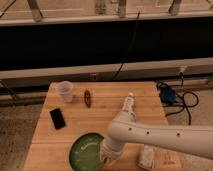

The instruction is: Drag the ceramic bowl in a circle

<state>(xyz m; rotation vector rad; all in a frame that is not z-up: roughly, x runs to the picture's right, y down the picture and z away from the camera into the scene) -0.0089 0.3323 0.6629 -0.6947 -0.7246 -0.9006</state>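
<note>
The ceramic bowl (86, 151), wide, round and glossy green inside, sits at the near edge of the wooden table (107, 97), partly cut off by the bottom of the view. My white arm comes in from the right, and my gripper (106, 154) is down at the bowl's right rim. The arm hides the gripper's contact with the rim.
A small translucent plastic cup (65, 91) stands at the far left. A black phone (57, 118) lies left of centre. A small reddish-brown object (87, 97) and a white bottle (129, 106) lie mid-table. A pale packet (148, 156) lies near right. Cables (175, 97) sit off the table's right side.
</note>
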